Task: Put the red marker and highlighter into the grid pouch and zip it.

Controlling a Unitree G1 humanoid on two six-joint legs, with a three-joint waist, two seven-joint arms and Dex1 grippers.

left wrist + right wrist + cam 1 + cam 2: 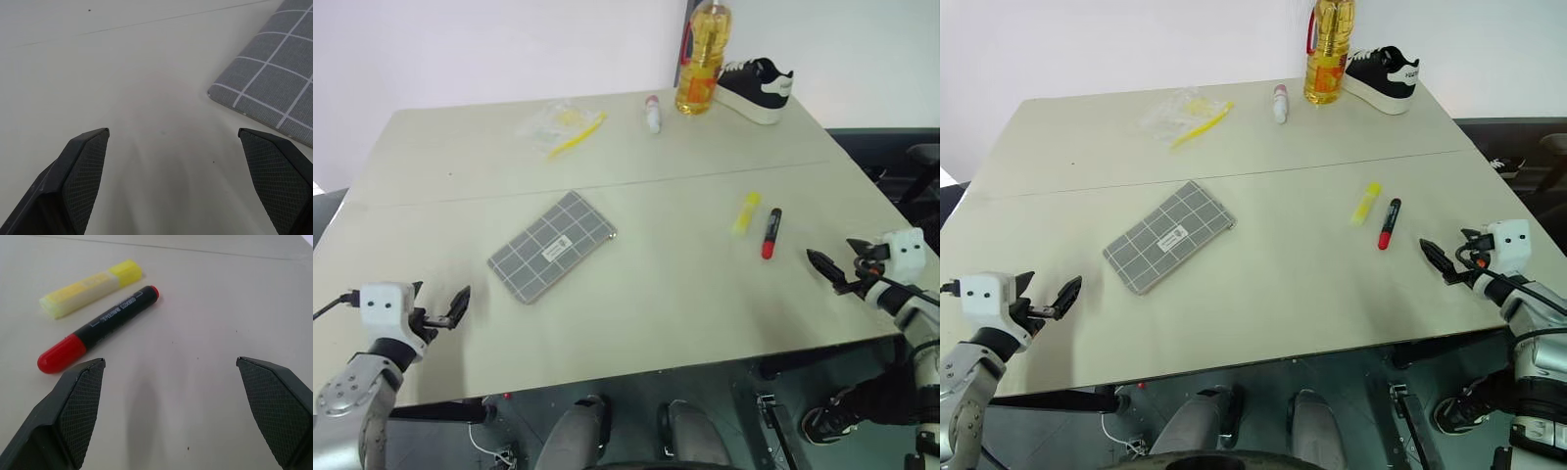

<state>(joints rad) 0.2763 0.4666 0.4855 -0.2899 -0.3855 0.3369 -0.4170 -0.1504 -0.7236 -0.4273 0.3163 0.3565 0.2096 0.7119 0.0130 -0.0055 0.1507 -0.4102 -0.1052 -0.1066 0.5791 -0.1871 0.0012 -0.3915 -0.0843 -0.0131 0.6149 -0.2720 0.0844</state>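
Table [636, 323]: one grid pouch [552, 245], one highlighter [747, 212], one red marker [771, 233].

On the desk [1263, 284] the grid pouch [1168, 236] lies well apart from the highlighter [1365, 204] and red marker [1389, 223], which lie side by side.

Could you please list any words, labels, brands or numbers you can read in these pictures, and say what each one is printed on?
None can be read.
Red marker: white print along the black barrel, too blurred to read.
Highlighter: faint marking on its body, illegible.
Grid pouch: small white centre label, too small to read.
Oil bottle: label illegible.
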